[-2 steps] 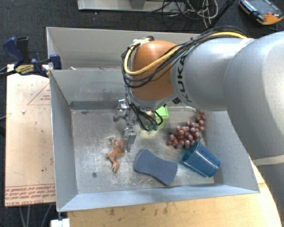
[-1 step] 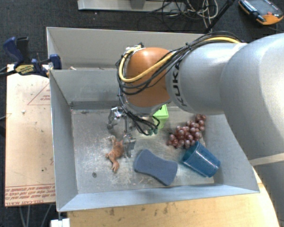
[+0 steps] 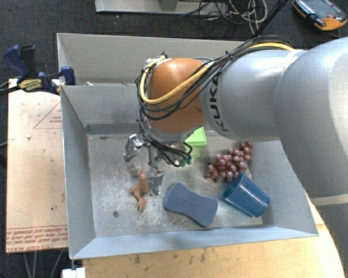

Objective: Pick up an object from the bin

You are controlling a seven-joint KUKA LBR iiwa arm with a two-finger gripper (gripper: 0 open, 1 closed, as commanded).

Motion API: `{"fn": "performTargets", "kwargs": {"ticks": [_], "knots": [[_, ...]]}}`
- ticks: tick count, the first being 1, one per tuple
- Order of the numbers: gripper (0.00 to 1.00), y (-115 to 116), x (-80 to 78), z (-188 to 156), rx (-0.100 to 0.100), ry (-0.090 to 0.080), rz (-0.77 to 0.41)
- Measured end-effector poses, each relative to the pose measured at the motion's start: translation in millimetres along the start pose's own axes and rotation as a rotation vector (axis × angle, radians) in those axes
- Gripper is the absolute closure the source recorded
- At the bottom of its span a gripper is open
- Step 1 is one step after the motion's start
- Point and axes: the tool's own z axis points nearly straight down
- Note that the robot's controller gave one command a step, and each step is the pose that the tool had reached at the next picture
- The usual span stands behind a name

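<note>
Toy [image 3: 140, 193], small orange-brown figure, lies flat on bin [image 3: 75, 155] floor, lower left of centre, just below claw [image 3: 143, 165]. Claw fingers spread wide, nothing btw them, tips low nr the floor. Prob. set that way to straddle the toy. One finger is just beside it; can't tell if touching. Toy lies clear of blue sponge [image 3: 189, 204] on its right, so there's room for fingers. Blue cup [image 3: 245, 197] tipped over at lower right, grapes [image 3: 228, 163] above it, green block [image 3: 196, 142] partly behind the wrist.
</note>
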Motion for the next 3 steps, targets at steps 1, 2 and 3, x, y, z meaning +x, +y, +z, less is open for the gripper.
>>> {"fn": "performTargets", "kwargs": {"ticks": [1,2,3], "knots": [[0.00,-8.9,3.8,23.5,0.001,0.000,-0.058],[1.00,-7.6,4.3,32.0,0.005,-0.020,-0.332],[1.00,-7.6,4.3,32.0,0.005,-0.020,-0.332]]}}
